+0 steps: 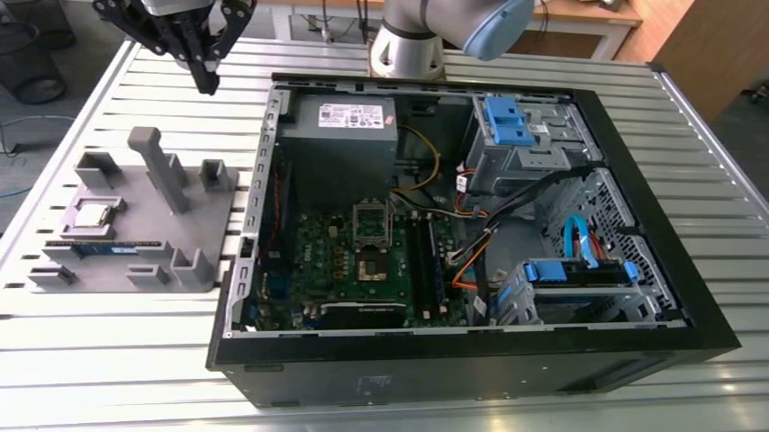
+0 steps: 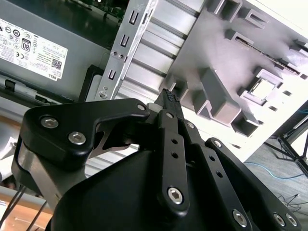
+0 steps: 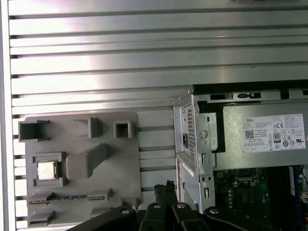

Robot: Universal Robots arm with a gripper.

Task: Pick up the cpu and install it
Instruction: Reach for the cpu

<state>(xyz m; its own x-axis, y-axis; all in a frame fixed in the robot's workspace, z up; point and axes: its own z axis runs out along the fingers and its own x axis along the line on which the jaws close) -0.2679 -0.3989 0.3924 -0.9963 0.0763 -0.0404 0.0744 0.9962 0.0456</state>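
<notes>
The cpu (image 1: 94,214) is a small silver square lying in a recess of the grey holder tray (image 1: 180,225) at the exterior view's left; both wrist views catch it too, cpu (image 3: 46,170) and cpu (image 2: 262,89). My gripper (image 1: 207,83) hangs high above the slatted table, behind the tray and beside the case's rear left corner. Its black fingers (image 2: 168,98) are pressed together with nothing between them, well away from the cpu. The open socket (image 1: 369,245) sits in the middle of the green motherboard inside the case.
The open black computer case (image 1: 673,270) takes up the table's centre and right, with a power supply (image 1: 348,117), blue drive brackets (image 1: 511,121) and cables. A tall post (image 1: 154,162) and several blocks rise from the tray. A memory stick (image 1: 106,247) lies along the tray's front.
</notes>
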